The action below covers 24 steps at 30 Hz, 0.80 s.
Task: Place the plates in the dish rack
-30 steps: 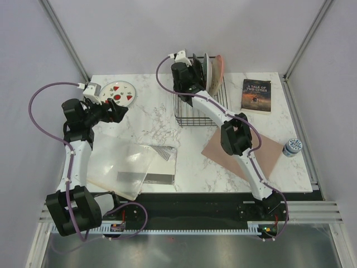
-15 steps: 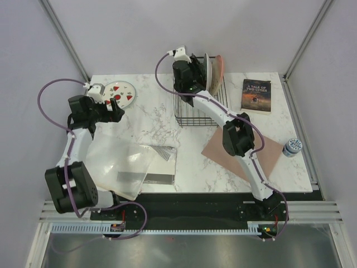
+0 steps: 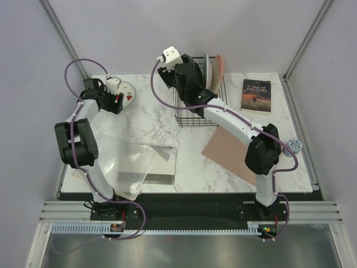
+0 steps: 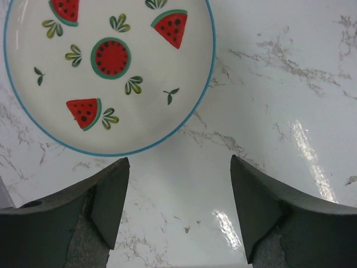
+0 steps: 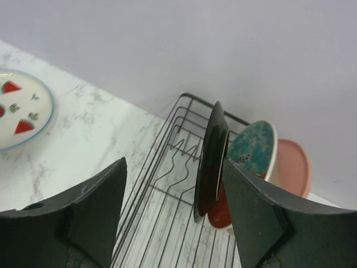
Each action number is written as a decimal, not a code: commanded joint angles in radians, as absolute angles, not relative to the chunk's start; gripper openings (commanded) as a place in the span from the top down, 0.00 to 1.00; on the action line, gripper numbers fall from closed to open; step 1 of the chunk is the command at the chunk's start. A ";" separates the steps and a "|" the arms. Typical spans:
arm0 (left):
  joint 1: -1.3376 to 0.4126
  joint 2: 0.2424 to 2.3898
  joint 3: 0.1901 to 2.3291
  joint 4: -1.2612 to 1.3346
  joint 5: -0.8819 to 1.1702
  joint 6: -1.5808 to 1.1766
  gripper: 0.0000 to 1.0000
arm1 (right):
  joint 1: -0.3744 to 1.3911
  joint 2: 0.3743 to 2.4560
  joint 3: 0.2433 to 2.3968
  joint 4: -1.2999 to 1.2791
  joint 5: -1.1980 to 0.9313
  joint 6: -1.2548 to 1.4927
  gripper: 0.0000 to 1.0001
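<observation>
A white plate with red watermelon marks and a blue rim (image 4: 111, 72) lies flat on the marble at the back left (image 3: 127, 89). My left gripper (image 4: 178, 206) hovers open just short of its near rim, with nothing between the fingers (image 4: 109, 206). The black wire dish rack (image 5: 167, 195) stands at the back middle (image 3: 192, 114). Three plates stand on edge in it: a dark one (image 5: 212, 162), a teal-faced red one (image 5: 251, 148) and a pink one (image 5: 293, 164). My right gripper (image 5: 175, 206) is open and empty above the rack's left part, apart from the dark plate.
A dark paperback book (image 3: 256, 95) lies at the back right. A pinkish-brown mat (image 3: 234, 153) lies right of centre, with a small jar (image 3: 292, 146) beyond it. A clear plastic bag over papers (image 3: 120, 164) covers the near left.
My right gripper opened, let go of the dark plate in the rack and drew back to the left. My left arm swung back to the watermelon plate, its jaws narrowing a little.
</observation>
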<state>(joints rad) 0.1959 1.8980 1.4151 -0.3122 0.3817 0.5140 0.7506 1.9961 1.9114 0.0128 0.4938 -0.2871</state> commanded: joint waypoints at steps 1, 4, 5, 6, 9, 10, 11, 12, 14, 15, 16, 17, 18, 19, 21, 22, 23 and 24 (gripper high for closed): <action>0.141 1.966 1.495 -0.367 0.290 0.710 0.28 | 0.736 1.951 1.835 -0.060 0.276 -0.210 0.24; 0.133 2.058 1.615 -0.435 0.275 0.687 0.47 | 0.735 1.945 1.821 -0.089 0.226 -0.189 0.47; 0.133 2.081 1.647 -0.455 0.278 0.675 0.54 | 0.735 1.945 1.827 -0.113 0.207 -0.186 0.66; 0.133 2.103 1.678 -0.494 0.284 0.652 0.61 | 0.735 1.944 1.825 -0.121 0.186 -0.167 0.70; 0.133 2.148 1.736 -0.505 0.310 0.612 0.72 | 0.729 1.940 1.816 -0.133 0.169 -0.146 0.89; 0.135 2.167 1.758 -0.511 0.314 0.606 0.74 | 0.729 1.944 1.815 -0.135 0.175 -0.141 0.91; 0.133 2.177 1.770 -0.517 0.318 0.600 0.75 | 0.726 1.945 1.815 -0.138 0.182 -0.138 0.91; 0.133 2.189 1.784 -0.523 0.318 0.598 0.77 | 0.723 1.953 1.816 -0.140 0.183 -0.137 0.92; 0.133 2.232 1.839 -0.567 0.313 0.597 0.93 | 0.719 1.959 1.819 -0.143 0.181 -0.149 0.97; 0.132 2.250 1.862 -0.590 0.308 0.598 0.96 | 0.719 1.968 1.822 -0.143 0.183 -0.155 0.98; 0.133 2.270 1.918 -0.650 0.298 0.597 0.97 | 0.719 1.973 1.825 -0.143 0.173 -0.158 0.98; 0.133 2.319 1.955 -0.696 0.296 0.594 0.98 | 0.718 1.976 1.835 -0.147 0.163 -0.161 0.90; 0.135 2.341 1.992 -0.736 0.292 0.592 0.98 | 0.718 1.985 1.842 -0.155 0.147 -0.163 0.84; 0.133 2.358 2.044 -0.809 0.291 0.595 0.98 | 0.718 1.990 1.853 -0.166 0.097 -0.158 0.78; 0.133 2.378 2.059 -0.847 0.293 0.610 0.98 | 0.718 2.005 1.885 -0.199 0.028 -0.140 0.59; 0.132 2.373 2.036 -0.851 0.293 0.620 0.98 | 0.716 2.013 1.899 -0.212 -0.054 -0.120 0.49; 0.133 2.359 2.017 -0.854 0.291 0.632 0.98 | 0.713 2.035 1.934 -0.241 -0.105 -0.108 0.46; 0.132 2.349 2.000 -0.854 0.291 0.637 0.98 | 0.712 2.052 1.959 -0.259 -0.150 -0.095 0.43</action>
